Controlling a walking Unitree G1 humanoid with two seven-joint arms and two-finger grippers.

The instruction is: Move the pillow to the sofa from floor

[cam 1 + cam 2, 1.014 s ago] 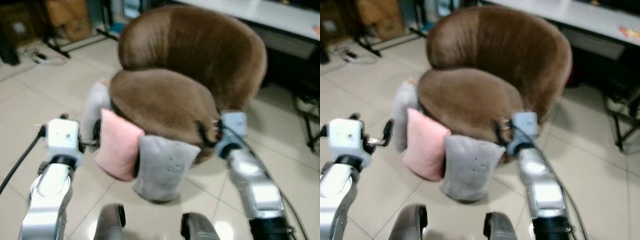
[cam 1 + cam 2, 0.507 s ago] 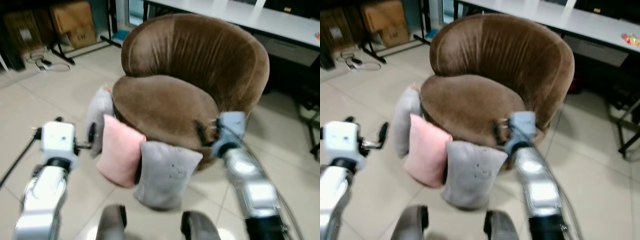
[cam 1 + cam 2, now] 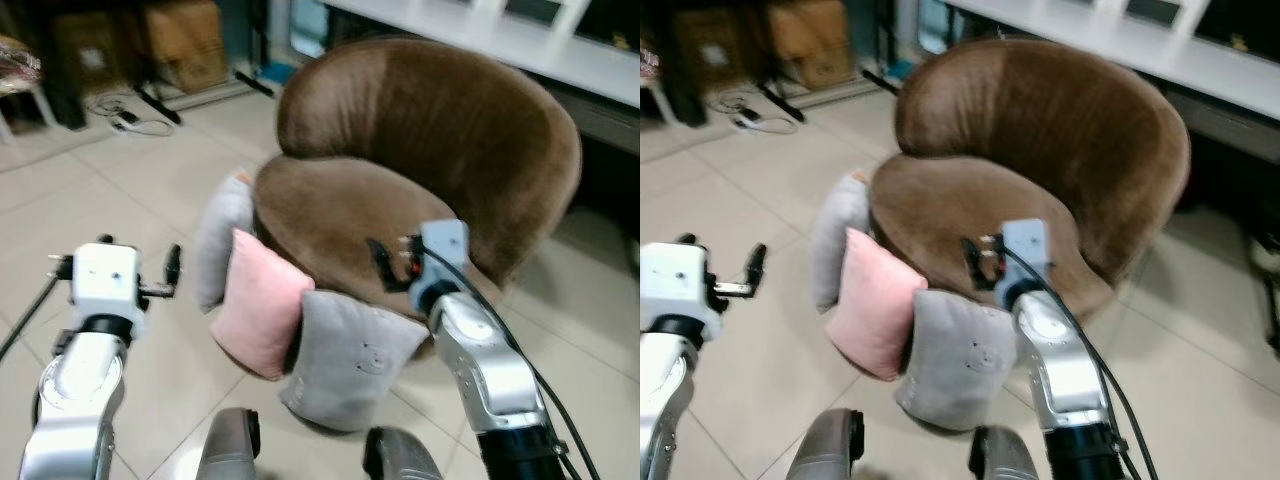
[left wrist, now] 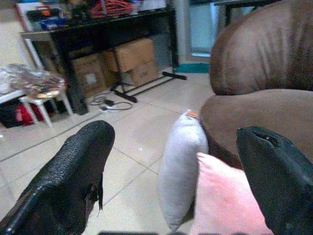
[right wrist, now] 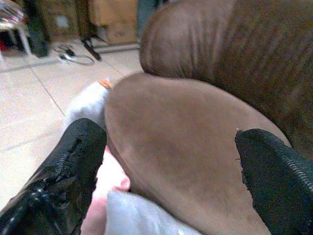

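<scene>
Three pillows stand on the tiled floor, leaning against the front of the brown round sofa (image 3: 430, 150): a light grey pillow (image 3: 222, 240), a pink pillow (image 3: 262, 318) and a darker grey pillow (image 3: 350, 360). My left gripper (image 3: 172, 270) hangs open in the air to the left of the light grey and pink pillows, touching neither. My right gripper (image 3: 382, 266) is open above the front edge of the sofa seat (image 5: 186, 147), over the darker grey pillow, with nothing between its fingers.
Cardboard boxes (image 3: 185, 40) and a black rack (image 4: 98, 44) stand at the back left, with cables (image 3: 135, 120) on the floor and a white stool (image 4: 41, 105) nearby. A white table (image 3: 560, 50) runs behind the sofa. Open tiles lie to the left.
The whole picture has shifted right, so the camera has moved. My left gripper now sits farther from the pink pillow. My right gripper stays over the seat's front edge.
</scene>
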